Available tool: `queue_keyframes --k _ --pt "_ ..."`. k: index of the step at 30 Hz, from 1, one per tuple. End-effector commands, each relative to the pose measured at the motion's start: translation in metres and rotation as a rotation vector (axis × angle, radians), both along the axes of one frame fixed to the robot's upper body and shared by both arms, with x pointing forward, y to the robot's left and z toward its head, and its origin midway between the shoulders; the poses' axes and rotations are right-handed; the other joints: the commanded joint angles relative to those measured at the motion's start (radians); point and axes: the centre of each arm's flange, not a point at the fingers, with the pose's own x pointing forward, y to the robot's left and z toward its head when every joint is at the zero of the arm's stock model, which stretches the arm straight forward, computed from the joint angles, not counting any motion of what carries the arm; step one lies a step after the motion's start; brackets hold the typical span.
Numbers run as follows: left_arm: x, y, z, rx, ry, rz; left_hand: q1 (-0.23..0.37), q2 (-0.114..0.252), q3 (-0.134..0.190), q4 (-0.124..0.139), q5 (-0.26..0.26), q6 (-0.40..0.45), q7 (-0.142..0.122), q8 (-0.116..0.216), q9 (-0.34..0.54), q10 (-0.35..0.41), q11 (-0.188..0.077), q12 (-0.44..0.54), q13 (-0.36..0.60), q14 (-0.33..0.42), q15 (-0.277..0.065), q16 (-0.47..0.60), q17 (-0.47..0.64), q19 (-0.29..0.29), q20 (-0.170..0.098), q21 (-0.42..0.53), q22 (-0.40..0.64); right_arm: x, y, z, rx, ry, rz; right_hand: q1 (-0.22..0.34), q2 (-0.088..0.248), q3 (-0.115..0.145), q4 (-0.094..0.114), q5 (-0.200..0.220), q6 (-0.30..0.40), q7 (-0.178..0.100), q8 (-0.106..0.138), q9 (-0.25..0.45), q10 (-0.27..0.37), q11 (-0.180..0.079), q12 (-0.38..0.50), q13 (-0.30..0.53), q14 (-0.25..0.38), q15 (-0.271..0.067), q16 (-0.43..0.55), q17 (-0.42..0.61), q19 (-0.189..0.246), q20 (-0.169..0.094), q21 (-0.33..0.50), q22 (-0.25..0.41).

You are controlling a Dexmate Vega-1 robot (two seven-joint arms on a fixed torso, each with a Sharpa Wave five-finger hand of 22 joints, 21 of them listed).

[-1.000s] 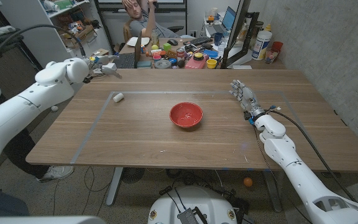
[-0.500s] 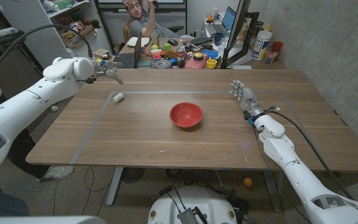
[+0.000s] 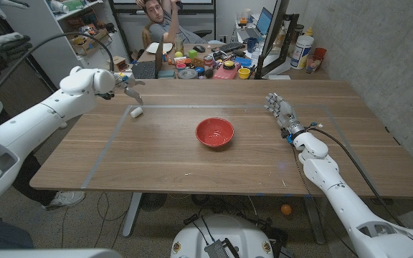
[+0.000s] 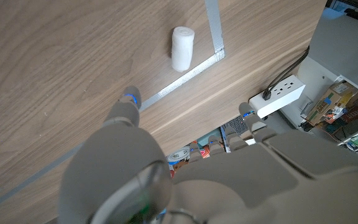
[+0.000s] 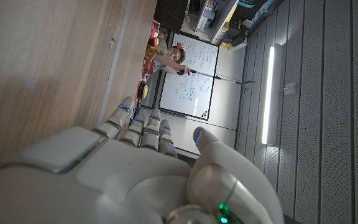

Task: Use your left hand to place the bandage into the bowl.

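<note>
The bandage (image 3: pixel 136 112) is a small white roll lying on the wooden table at the left, just inside a corner of grey tape; the left wrist view shows the same bandage (image 4: pixel 182 48) beside that tape corner. My left hand (image 3: pixel 129 81) hovers above and slightly behind it, empty, fingers apart and pointing right and slightly down. The red bowl (image 3: pixel 214 132) stands empty near the table's middle, well to the right of the bandage. My right hand (image 3: pixel 281 110) stays at the table's right side, fingers straight and holding nothing.
Grey tape (image 3: pixel 113 136) outlines a rectangle on the table. Behind the far edge a cluttered desk (image 3: pixel 206 61) holds cups, bottles and a laptop, and a person (image 3: pixel 156 14) sits there. A white power strip (image 4: pixel 277 98) lies beyond the table edge.
My left arm has come down, lowering the hand over the table's rear left, closer to the bandage. The right arm, bowl and bandage stay put.
</note>
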Motion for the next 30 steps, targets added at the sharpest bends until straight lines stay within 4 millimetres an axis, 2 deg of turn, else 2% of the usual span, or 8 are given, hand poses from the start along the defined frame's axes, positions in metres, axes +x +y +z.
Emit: queue_keyframes --k 1,19,30 --pt "0.008 0.010 -0.018 0.020 0.071 0.066 0.011 0.004 -0.001 0.004 0.007 -0.051 0.007 0.003 0.005 -0.048 0.008 0.004 0.003 -0.015 0.003 0.005 0.006 -0.003 -0.004 -0.006 0.005 0.007 -0.002 -0.001 0.001 0.014 0.000 -0.008 0.025 0.002 0.002 -0.002 0.009 0.003 0.006 0.004 0.007 -0.001 0.007 0.003 0.006 0.001 0.005 0.002 0.010 -0.035 -0.002 0.003" --pt "0.022 0.029 -0.029 0.040 0.035 0.140 0.024 0.014 -0.006 0.008 0.013 -0.046 0.011 0.008 0.005 -0.053 0.007 0.006 0.004 -0.019 -0.002 0.007 0.007 0.001 -0.008 -0.010 0.005 0.010 -0.002 0.001 -0.008 0.016 -0.008 -0.012 0.024 0.000 -0.001 -0.001 0.009 0.004 0.006 0.003 0.008 0.000 0.007 0.003 0.008 0.002 0.004 0.001 0.012 -0.034 -0.004 0.003" --pt "0.037 0.032 -0.029 0.022 0.015 0.131 0.026 0.024 -0.010 0.016 0.015 -0.045 0.009 0.010 0.006 -0.052 0.002 0.009 0.005 -0.022 -0.006 0.010 0.008 0.004 -0.009 -0.012 0.005 0.012 -0.003 0.004 -0.009 0.018 -0.020 -0.015 0.022 -0.002 -0.003 -0.001 0.009 0.004 0.005 0.003 0.008 0.001 0.006 0.003 0.008 0.002 0.003 0.000 0.014 -0.033 -0.004 0.003"
